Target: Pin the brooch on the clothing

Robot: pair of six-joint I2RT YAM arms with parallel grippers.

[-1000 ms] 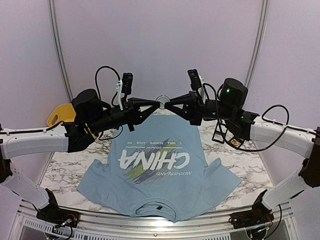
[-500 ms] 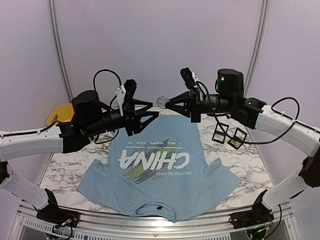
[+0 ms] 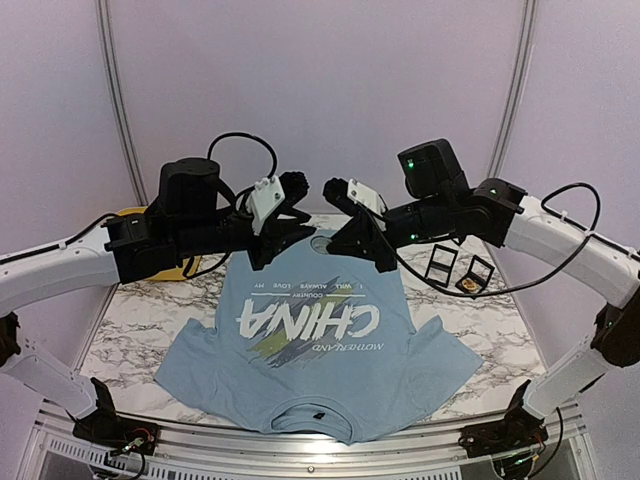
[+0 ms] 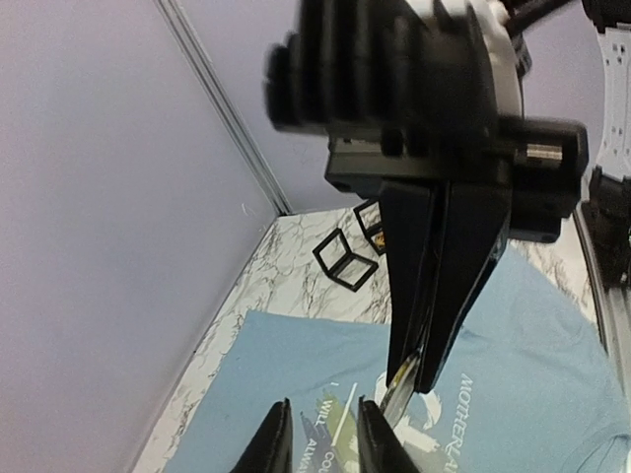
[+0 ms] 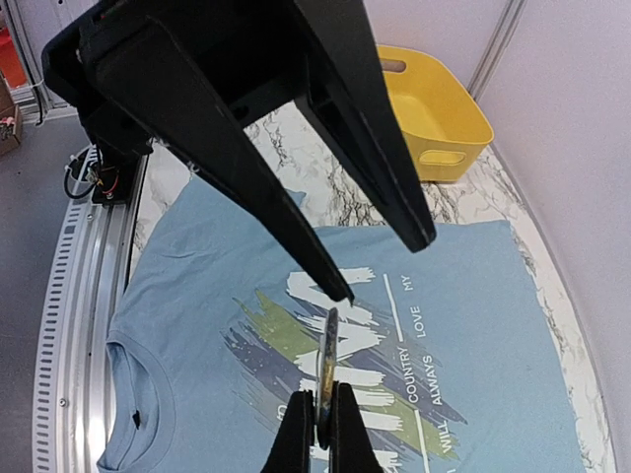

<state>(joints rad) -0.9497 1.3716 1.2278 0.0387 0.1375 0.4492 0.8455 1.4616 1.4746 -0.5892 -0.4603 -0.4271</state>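
Both arms have lowered and turned. Our right gripper pinches the small brooch by its edge above the shirt, flat on the counter. Our left gripper reaches toward the brooch, open. We think the brooch is hard and slippery, the shirt soft.

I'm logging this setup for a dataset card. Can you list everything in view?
table: 1, white marble, under everything
shirt: 1, light blue with white lettering, laid flat at the centre
brooch: 1, colour unclear, held edge-on above the shirt
cases: 2, black, open, right of the shirt
bin: 1, yellow, far left
left hand: 1, black, open, above the shirt
right hand: 1, black, shut on the brooch
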